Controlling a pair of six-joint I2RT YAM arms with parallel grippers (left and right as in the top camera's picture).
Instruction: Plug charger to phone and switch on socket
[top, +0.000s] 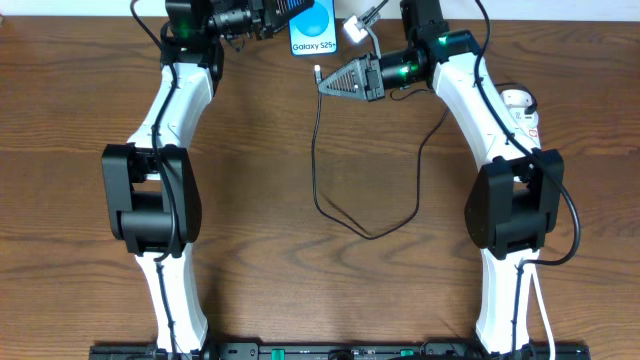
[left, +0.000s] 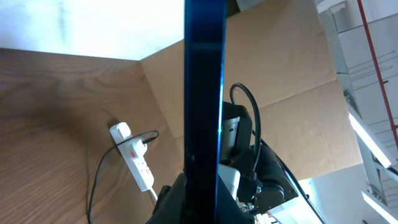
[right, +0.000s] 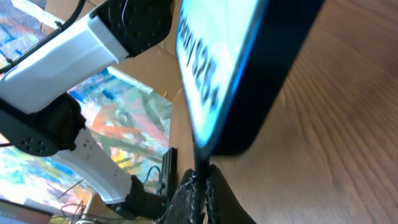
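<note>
My right gripper (right: 200, 188), pinched on the thin black charger cable's plug tip (right: 200, 164), sits right at the near short edge of the slim blue-screened phone (right: 267, 74), whose long axis lines up with the plug while my left gripper (left: 196, 199) clamps its far end.

We see phone (top: 312, 30) at 12 o'clock, screen lit, tilted; black charger (top: 316, 150) cable loops mid-frame, tip at phone's btm edge; white socket (top: 522, 108) at 2 o'clock.
</note>
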